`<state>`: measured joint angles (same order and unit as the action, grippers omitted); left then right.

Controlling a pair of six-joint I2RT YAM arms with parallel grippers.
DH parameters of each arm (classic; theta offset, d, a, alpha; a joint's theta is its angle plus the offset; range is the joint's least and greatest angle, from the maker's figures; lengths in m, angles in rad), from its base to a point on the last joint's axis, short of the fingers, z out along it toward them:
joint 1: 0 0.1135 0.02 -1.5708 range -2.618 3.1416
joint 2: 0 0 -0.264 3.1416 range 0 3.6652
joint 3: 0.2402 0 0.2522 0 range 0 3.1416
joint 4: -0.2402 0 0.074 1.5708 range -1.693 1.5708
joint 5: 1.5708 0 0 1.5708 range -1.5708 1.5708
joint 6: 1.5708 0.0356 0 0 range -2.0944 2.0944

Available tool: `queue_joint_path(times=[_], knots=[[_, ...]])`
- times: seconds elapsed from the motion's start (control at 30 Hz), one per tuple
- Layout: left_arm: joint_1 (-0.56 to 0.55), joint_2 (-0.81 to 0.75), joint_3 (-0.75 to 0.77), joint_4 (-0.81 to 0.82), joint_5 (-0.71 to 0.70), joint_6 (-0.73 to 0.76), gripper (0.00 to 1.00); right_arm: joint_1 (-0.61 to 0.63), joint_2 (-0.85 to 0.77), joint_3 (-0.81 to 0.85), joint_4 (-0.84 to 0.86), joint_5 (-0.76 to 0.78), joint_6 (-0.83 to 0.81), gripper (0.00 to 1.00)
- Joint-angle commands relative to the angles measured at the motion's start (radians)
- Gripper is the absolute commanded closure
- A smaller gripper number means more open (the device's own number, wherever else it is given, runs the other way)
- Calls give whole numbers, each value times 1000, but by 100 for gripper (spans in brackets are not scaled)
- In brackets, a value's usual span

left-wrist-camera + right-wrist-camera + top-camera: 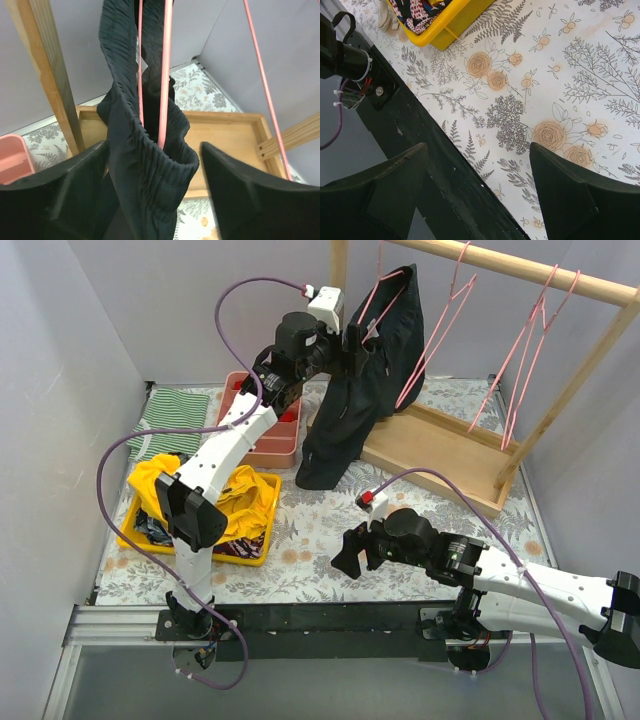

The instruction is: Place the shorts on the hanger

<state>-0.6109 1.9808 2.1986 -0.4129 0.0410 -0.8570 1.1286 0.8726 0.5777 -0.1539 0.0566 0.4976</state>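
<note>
The dark shorts (362, 390) hang limp from the leftmost pink hanger (374, 298) on the wooden rack's rail (520, 268), with the lower end resting on the table. My left gripper (358, 346) is raised at the shorts' upper part. In the left wrist view the gathered waistband (150, 165) hangs between its fingers, which stand wide apart, and the pink hanger wire (165, 75) runs down into the fabric. My right gripper (350, 550) is open and empty low over the table near the front edge, as the right wrist view (477, 190) also shows.
Three more pink hangers (530, 350) hang on the rail to the right. The rack's wooden base (450, 445) lies behind the shorts. A pink bin (270, 445), a green-and-white striped cloth (170, 420) and a yellow bin (200, 540) holding a yellow garment (170, 480) are at the left.
</note>
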Motion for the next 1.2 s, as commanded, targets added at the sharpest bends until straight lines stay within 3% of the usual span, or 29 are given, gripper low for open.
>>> queue_joint_path(times=[0.0,0.23,0.37,0.7,0.97,1.17], knots=[[0,-125,-7,51,-29,-4,2,11,3,39,39,22,2,10],[0,-307,-196,65,-128,-85,2,13,8,39,37,51,-8,9],[0,-502,-480,108,-187,-174,2,14,-3,42,33,100,-8,9],[-24,-892,-1012,42,-207,-330,2,14,-50,19,27,242,-10,2],[-366,-985,-1306,-27,-484,-496,2,13,-49,-7,-10,370,39,1],[-408,-1013,-1442,-38,-464,-618,2,13,-58,-61,-7,426,136,1]])
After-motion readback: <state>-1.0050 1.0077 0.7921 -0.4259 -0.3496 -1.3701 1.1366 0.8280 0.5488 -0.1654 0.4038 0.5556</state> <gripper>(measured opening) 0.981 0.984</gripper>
